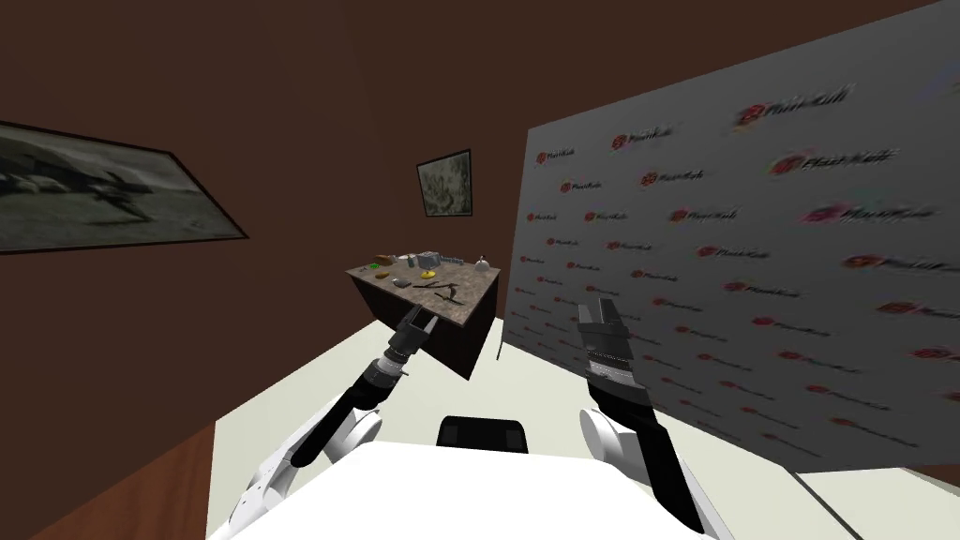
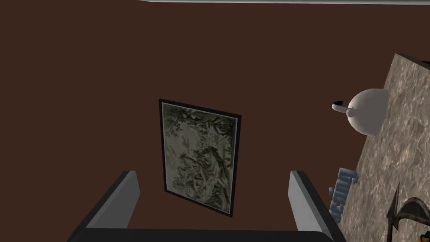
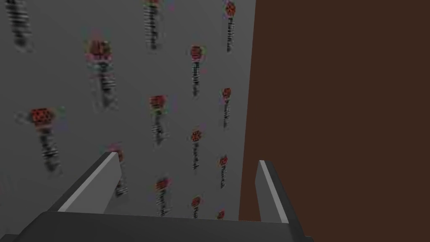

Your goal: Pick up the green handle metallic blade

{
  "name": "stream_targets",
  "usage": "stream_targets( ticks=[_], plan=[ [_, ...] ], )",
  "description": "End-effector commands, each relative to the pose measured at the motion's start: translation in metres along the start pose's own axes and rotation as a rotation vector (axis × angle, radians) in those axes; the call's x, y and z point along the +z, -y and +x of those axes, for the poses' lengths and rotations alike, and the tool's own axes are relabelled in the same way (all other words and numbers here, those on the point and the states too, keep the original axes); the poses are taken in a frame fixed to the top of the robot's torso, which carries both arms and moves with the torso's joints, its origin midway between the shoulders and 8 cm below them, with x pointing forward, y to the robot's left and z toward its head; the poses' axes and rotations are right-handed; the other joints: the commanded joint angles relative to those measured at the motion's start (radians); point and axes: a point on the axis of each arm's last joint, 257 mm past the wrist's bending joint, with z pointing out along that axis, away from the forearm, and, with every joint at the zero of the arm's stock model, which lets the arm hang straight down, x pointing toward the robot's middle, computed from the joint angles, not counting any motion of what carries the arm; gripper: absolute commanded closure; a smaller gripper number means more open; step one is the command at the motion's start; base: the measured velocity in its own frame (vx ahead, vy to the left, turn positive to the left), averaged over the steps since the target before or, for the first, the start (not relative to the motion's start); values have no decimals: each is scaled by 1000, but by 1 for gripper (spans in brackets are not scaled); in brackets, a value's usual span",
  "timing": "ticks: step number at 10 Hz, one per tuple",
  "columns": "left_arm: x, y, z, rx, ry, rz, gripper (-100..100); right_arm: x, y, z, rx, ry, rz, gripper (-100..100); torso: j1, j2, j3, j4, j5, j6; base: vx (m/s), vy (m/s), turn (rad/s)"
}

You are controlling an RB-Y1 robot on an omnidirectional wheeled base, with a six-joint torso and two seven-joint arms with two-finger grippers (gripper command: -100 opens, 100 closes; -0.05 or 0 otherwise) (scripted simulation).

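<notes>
Table: stone-topped, stood well ahead of me.
Green-handled blade: lay near the table's far left corner, well apart from both claws; too small to make out the blade.
My left claw: hung before the table's near edge, fingers spread, empty.
White teapot: stood at the table's far right.
My right claw: raised beside a grey logo panel, released, empty.

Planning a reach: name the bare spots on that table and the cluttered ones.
Bare: the mottled brown tabletop's near end, between the dark forked tool and the near edge; also the strip from that tool to the round white teapot. Crowded: the far end, around the grey blocky object and small yellow item.
</notes>
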Motion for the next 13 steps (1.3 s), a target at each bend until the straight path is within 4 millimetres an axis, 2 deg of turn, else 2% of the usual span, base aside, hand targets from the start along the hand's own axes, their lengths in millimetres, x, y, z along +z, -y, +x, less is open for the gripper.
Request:
stream_targets(
  ticks=[1, 2, 3, 4, 5, 6, 8, 9, 10, 11, 12, 13],
  plan=[
    [-4, -11, -1, -19, -16, -47, -100, 0, 0, 0, 0, 0, 0, 0, 0, 0, 0, 0, 0, 0, -51, 4, -72],
    [-16, -32, -5, -81, -6, -113, -100, 0, 0, 0, 0, 0, 0, 0, 0, 0, 0, 0, 0, -1, -61, -9, -132],
    [-17, -33, -6, -66, -23, -128, -100, 0, 0, 0, 0, 0, 0, 0, -1, 0, 0, 0, 0, 0, -53, -6, -90],
    [-31, -54, -11, -130, -2, -192, -100, 0, 0, 0, 0, 0, 0, 0, 0, 0, 0, 0, 0, -1, -48, -5, -141],
    [-34, -55, -12, -109, -23, -213, -100, 0, 0, 0, 0, 0, 0, 0, 0, 0, 0, 0, 0, 0, -42, -5, -94],
    [-50, -75, -19, -168, 1, -281, -100, 0, 0, 0, 0, 0, 0, 0, 0, -1, 0, 0, 0, -1, -37, -11, -180],
    [-53, -76, -21, -143, -22, -306, -100, 0, 0, 0, 0, 0, 0, 0, 0, -2, -1, 0, 0, -1, -18, -5, -31],
    [-73, -95, -29, -193, 3, -380, -100, 0, 0, 0, 0, 0, 0, 0, 0, -3, -2, 0, 0, -1, -13, -12, -182],
    [-75, -95, -31, -175, -12, -398, -100, 0, 0, 0, 0, 0, 0, 0, 0, -3, -2, -1, 0, 0, -16, -5, -81],
    [-96, -112, -40, -224, 21, -469, -100, 0, 0, 0, 0, 0, 0, 0, 0, -3, -2, -1, 0, -1, -12, -10, -146],
    [-99, -112, -43, -201, 3, -491, -100, 0, 0, 0, 0, 0, 0, 0, 0, -3, -2, -1, 0, 0, -9, -7, -89],
    [-123, -127, -53, -245, 41, -563, -100, 0, 0, 0, 0, 0, 0, 0, 0, -3, -2, -1, 0, -1, -1, -17, -191]
  ],
)
